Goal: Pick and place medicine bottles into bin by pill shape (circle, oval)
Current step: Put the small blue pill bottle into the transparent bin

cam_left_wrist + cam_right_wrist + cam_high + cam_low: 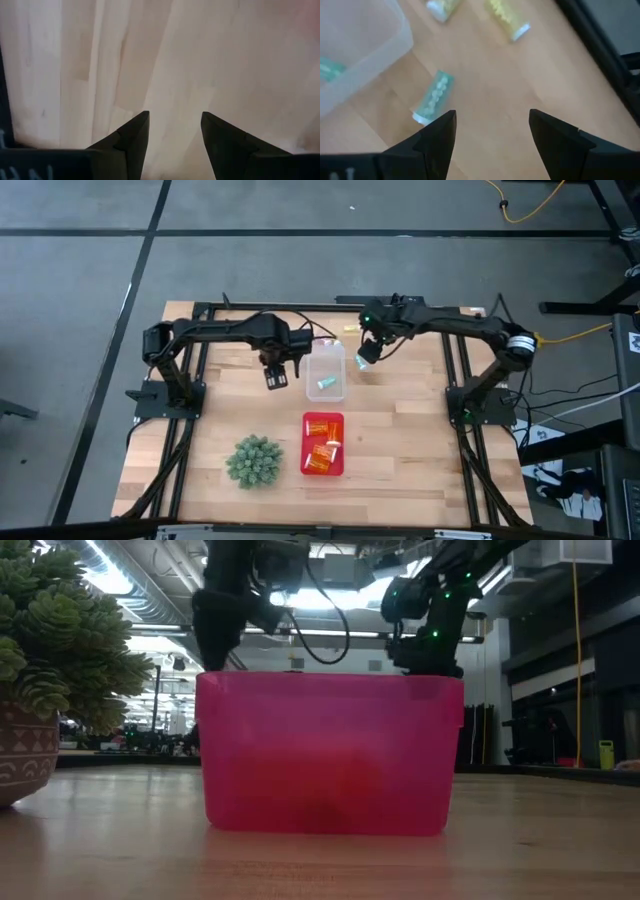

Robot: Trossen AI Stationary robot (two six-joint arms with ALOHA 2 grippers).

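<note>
The whole table [400, 450] is seen from directly overhead. The low view is set at tabletop level, close against the red bin [330, 752], also visible from above. Bare wood is faced closely by the left wrist camera.

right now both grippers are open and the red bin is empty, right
Not quite. Both the left gripper and right gripper are open, but the red bin is not empty: the high view shows orange bottles in it.
</note>
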